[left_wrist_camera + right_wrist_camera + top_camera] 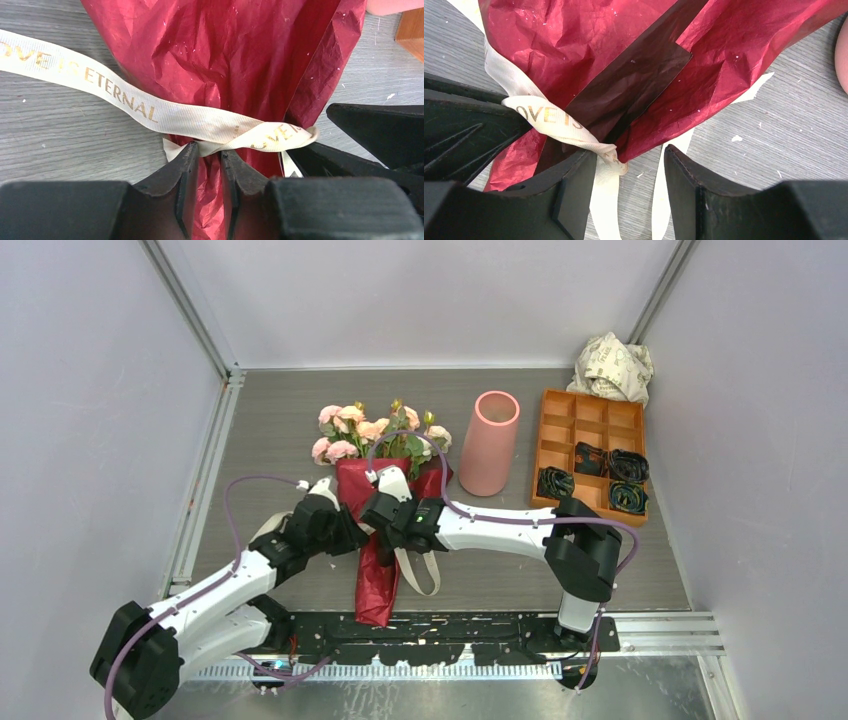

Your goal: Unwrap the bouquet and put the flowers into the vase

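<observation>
Bouquet (376, 585), left of vase (489, 443): your left gripper (209, 150) is closing on the ribbon at its neck, likely anchoring it; your right gripper (629, 152) is spread over ribbon (125, 102) tails, likely for untying.

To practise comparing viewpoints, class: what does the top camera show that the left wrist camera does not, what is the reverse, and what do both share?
Only the top view: the roses, the white ball, and the vase and tray whole; the wrist view catches just their corners. Only the left wrist view: gold lettering on the ribbon, and the left tool closing on it over the red paper. Both: red paper, ribbon and grey table.
</observation>
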`<action>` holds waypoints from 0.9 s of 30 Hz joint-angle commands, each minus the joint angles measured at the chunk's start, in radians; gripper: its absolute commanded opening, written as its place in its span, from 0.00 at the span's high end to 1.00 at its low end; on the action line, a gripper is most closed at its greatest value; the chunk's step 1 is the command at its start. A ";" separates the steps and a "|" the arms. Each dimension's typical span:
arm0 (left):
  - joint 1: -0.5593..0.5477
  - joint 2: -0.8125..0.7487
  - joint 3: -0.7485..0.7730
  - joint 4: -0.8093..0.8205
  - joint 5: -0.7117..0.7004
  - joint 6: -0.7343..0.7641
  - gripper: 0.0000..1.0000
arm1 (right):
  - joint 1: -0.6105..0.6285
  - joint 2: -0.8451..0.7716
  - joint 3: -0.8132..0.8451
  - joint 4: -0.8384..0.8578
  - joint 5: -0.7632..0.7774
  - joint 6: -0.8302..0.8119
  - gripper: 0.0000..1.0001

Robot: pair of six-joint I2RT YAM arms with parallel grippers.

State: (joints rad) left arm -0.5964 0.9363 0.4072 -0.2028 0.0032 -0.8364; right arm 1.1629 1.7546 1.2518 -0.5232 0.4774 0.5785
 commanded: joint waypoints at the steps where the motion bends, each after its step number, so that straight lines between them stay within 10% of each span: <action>1: -0.003 0.003 0.044 0.070 -0.041 -0.003 0.76 | -0.012 -0.005 0.018 0.039 0.022 0.013 0.43; 16: -0.002 0.079 0.110 0.023 -0.165 0.012 0.88 | -0.046 -0.003 0.041 0.045 0.014 0.002 0.84; 27: 0.001 0.077 0.152 -0.077 -0.282 0.022 0.91 | -0.107 -0.076 -0.040 0.025 0.028 0.027 0.76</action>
State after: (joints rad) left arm -0.5964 1.0176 0.5156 -0.2600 -0.2146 -0.8291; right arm 1.0828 1.7500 1.2324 -0.5014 0.4740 0.5823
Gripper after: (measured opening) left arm 0.097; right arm 0.201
